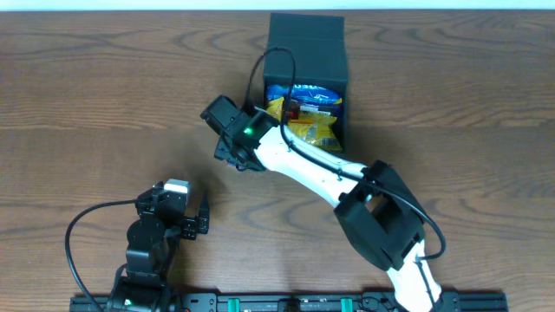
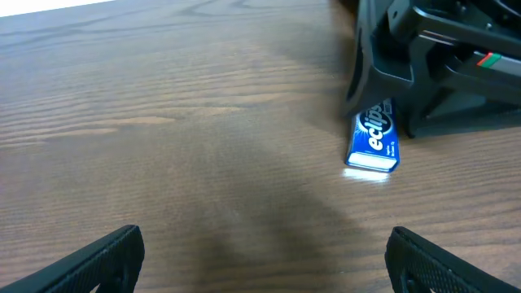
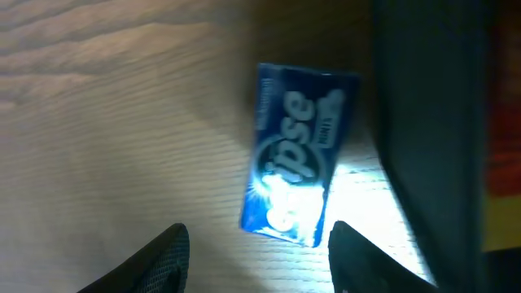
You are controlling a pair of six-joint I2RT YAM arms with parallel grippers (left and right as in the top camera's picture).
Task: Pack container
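One blue gum pack [image 3: 297, 155] lies beside the square dark cardboard container [image 1: 308, 52], under the open right gripper [image 3: 256, 236]; left gripper [image 2: 264, 238] open over wooden table [image 1: 104, 95].

The right arm [image 1: 321, 173] reaches forward and to the left from its base, its white forearm stretched out at a slant. The right gripper [image 3: 259, 259] tips downward with its two fingers standing partly apart. The left arm [image 1: 147, 247] sits folded close to its base, and the left gripper [image 2: 264, 259] points forward, held low, jaws spread wide.
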